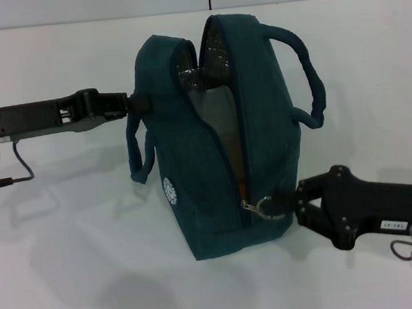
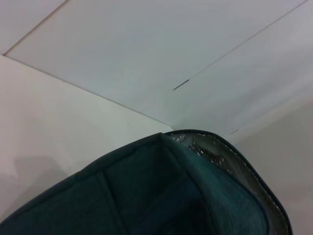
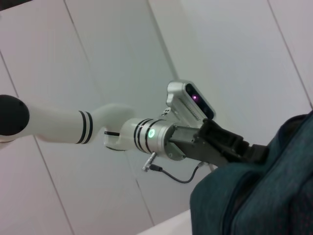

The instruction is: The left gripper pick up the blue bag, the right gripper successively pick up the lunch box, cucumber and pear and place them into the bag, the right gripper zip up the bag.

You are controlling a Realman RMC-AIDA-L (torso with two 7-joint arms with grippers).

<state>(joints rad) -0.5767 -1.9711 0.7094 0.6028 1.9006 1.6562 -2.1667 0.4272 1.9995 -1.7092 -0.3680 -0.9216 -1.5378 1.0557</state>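
The blue bag [image 1: 212, 139] stands upright mid-table, soft and apt to buckle, so its metal zipper pull [image 1: 253, 207], pinched by the right gripper [image 1: 287, 202], is the hold, while the left gripper [image 1: 129, 103] clamps the upper rim, with open table [image 1: 71, 270] all round.

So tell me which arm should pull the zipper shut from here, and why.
Right. The right gripper is already at the zipper's ring pull low on the blue bag, whose top gapes open. The left gripper is busy holding the bag's upper left side, steadying it upright.
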